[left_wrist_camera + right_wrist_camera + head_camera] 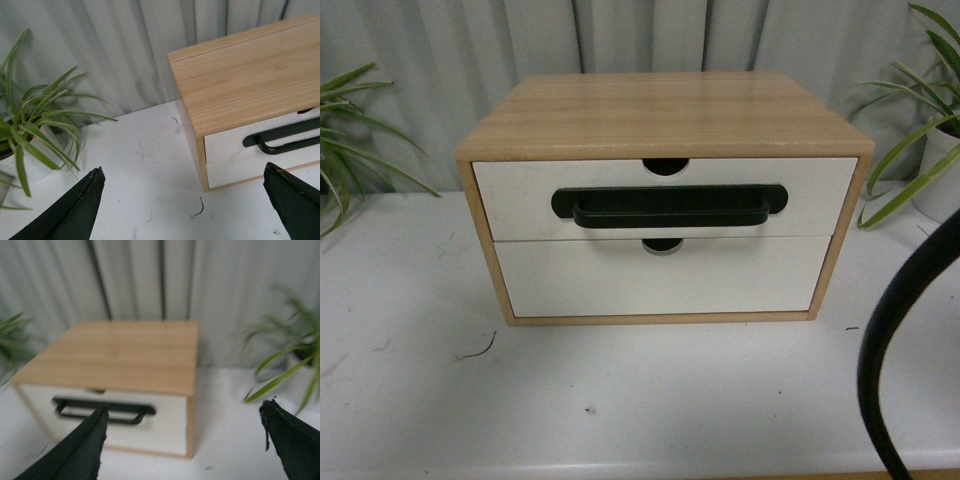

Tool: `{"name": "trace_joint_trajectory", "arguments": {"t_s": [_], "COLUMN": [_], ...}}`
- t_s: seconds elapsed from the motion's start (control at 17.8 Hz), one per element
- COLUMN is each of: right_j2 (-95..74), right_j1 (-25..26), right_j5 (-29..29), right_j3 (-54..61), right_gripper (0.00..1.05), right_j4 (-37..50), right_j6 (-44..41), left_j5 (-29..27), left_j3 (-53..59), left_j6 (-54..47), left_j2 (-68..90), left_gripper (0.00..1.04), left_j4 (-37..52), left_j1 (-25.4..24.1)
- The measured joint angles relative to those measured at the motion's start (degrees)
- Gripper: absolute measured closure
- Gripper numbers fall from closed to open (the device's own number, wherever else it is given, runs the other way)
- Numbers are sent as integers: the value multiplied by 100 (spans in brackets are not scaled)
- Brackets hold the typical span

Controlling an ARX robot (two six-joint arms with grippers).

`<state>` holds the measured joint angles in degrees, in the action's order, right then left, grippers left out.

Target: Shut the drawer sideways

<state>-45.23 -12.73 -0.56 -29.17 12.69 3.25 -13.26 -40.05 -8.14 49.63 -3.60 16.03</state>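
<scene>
A light wood cabinet (pixel 665 112) stands on the white table. Its upper drawer (pixel 520 195) has a white front, a long black bar handle (pixel 668 207) and a semicircular notch in the top edge. Its front sits flush with the cabinet frame. The drawer also shows in the left wrist view (pixel 225 142) and the right wrist view (pixel 167 412). My left gripper (pixel 182 192) is open and empty over the table, off the cabinet's left front corner. My right gripper (pixel 182 432) is open and empty, off the cabinet's right front corner. Neither touches the cabinet.
A plain white lower drawer (pixel 655 275) sits under the handled one. Potted plants stand at the far left (pixel 345 140) and far right (pixel 925 150). A black cable (pixel 900 320) arcs at the right front. Grey curtain behind.
</scene>
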Motion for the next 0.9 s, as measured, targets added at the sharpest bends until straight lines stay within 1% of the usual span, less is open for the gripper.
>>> {"name": "trace_joint_trajectory", "arguments": {"t_s": [0.06, 0.11, 0.17, 0.22, 0.28, 0.39, 0.45, 0.51, 0.56, 0.62, 0.73, 0.9], "right_j2": [413, 957, 1447, 1897, 2243, 2485, 2586, 2708, 2817, 2898, 3036, 3309], "right_j1": [-42, 22, 136, 101, 164, 463, 533, 669, 1062, 1294, 1298, 1274], "right_j5": [-535, -955, -1163, -1180, -1027, -809, -713, -505, -98, -48, 57, 55], "right_j3": [293, 667, 1040, 1381, 1641, 1921, 2026, 2127, 2199, 2249, 2350, 2544], "right_gripper": [22, 33, 44, 57, 71, 95, 103, 103, 103, 103, 103, 103], "right_j4": [149, -22, -232, -297, -251, -240, -245, -278, -297, -306, -332, -433], "right_j6": [-114, -195, -232, -273, -291, -297, -310, -323, -328, -326, -328, -328], "left_j5": [-74, 131, 249, 361, 529, 697, 774, 1196, 1241, 1244, 1340, 1325], "left_j3": [448, 981, 1458, 1799, 2092, 2612, 2699, 2830, 2948, 3040, 3213, 3453], "left_j6": [273, 483, 632, 688, 730, 776, 776, 791, 789, 798, 796, 796], "left_j2": [-339, -868, -1287, -1521, -1659, -1941, -2055, -2232, -2365, -2455, -2601, -3003], "left_gripper": [16, 27, 37, 50, 63, 88, 95, 103, 103, 103, 103, 103], "left_j4": [903, 1394, 1609, 1746, 1827, 1875, 1908, 1930, 1934, 1932, 1899, 1799], "left_j1": [-125, -374, -570, -713, -798, -994, -1056, -1436, -1631, -1639, -1578, -1600]}}
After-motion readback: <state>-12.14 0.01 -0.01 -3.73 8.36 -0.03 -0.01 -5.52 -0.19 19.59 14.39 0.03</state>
